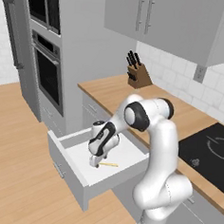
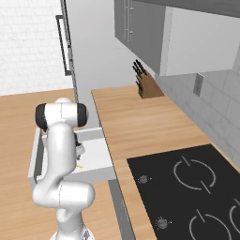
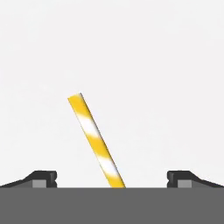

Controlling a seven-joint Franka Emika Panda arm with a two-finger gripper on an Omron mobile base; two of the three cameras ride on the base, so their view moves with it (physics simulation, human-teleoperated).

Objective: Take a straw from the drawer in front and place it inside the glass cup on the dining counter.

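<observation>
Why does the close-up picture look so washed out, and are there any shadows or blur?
Hand view: the drawer floor is evenly lit and featureless, the striped straw sharp, without a clear shadow. Left base view: soft shading under the claw, nothing blurred.

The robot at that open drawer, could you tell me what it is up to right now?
The white arm has reached down into the open drawer below the wooden counter. Its tool is open and hangs just above the straw, a yellow-and-white striped stick lying flat on the pale drawer floor. In the hand view the straw runs between the two fingertips, but nothing grips it yet. The pick-up has not yet been done.
</observation>
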